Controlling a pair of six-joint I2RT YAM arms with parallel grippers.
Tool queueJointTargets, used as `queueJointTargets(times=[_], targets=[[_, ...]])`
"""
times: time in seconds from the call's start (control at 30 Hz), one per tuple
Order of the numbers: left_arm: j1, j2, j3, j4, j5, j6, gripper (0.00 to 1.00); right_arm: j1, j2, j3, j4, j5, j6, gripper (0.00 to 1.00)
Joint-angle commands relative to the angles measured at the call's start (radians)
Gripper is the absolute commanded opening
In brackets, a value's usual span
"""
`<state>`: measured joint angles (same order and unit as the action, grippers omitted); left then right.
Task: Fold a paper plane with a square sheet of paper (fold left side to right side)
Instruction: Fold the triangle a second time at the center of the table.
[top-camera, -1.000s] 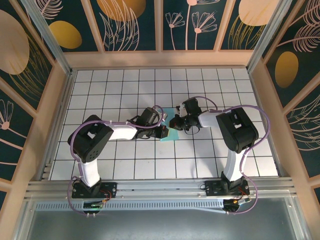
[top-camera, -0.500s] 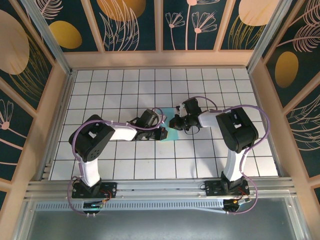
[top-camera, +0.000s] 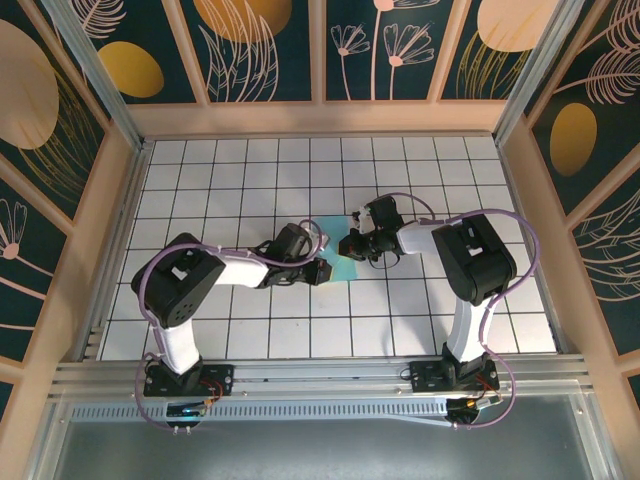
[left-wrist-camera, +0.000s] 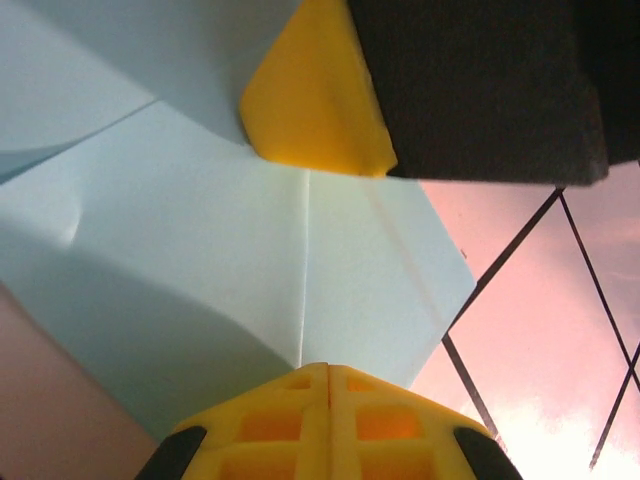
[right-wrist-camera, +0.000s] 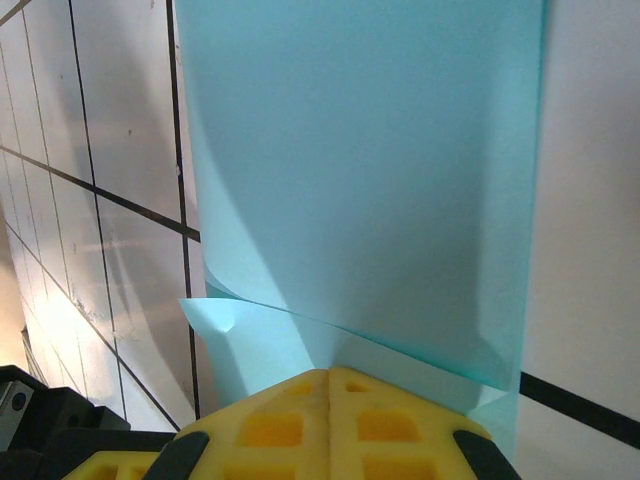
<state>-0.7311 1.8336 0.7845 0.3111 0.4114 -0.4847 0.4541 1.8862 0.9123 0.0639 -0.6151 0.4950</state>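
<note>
Top external view: the paper (top-camera: 344, 267) lies near the middle of the table (top-camera: 220, 180), between the 2 grippers. The left gripper (top-camera: 322, 270) is at the paper's 9 o'clock edge. The right gripper (top-camera: 352, 244) is at its 3 o'clock edge.

Left wrist view: the left gripper (left-wrist-camera: 326, 372) has its 2 yellow fingers pressed together on the paper (left-wrist-camera: 190, 240). A thin crease (left-wrist-camera: 305, 270) runs from 12 o'clock straight down to the line where the fingers meet. The paper slopes away on both sides of the crease. A yellow and black piece (left-wrist-camera: 320, 100) sits on the paper at 12 o'clock. One corner of the paper points to 3 o'clock, over the table's black lines.

Right wrist view: the right gripper (right-wrist-camera: 328, 375) has its fingers squeezed together on the paper (right-wrist-camera: 360, 170) too. 1 layer stands up and curls toward 12 o'clock. A lower layer (right-wrist-camera: 250, 345) peeks out under it at 8 o'clock.
</note>
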Motion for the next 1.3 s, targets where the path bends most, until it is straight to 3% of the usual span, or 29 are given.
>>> queueJointTargets(times=[0.0,0.83,1.07,1.27], targets=[[0.001,-0.028,-0.045,-0.033,0.029,0.033,0.0,-0.012,0.069,-0.02,-0.1,0.1,-0.038,0.0],[0.0,-0.114,-0.16,-0.018,-0.005,0.051,0.0,-0.014,0.063,-0.01,-0.115,0.101,-0.041,0.0],[0.002,-0.212,-0.118,-0.011,-0.01,0.029,0.0,-0.014,0.062,-0.011,-0.113,0.098,-0.039,0.0],[0.001,-0.146,-0.025,-0.024,-0.003,0.041,0.0,-0.012,0.062,-0.01,-0.109,0.097,-0.038,0.0]])
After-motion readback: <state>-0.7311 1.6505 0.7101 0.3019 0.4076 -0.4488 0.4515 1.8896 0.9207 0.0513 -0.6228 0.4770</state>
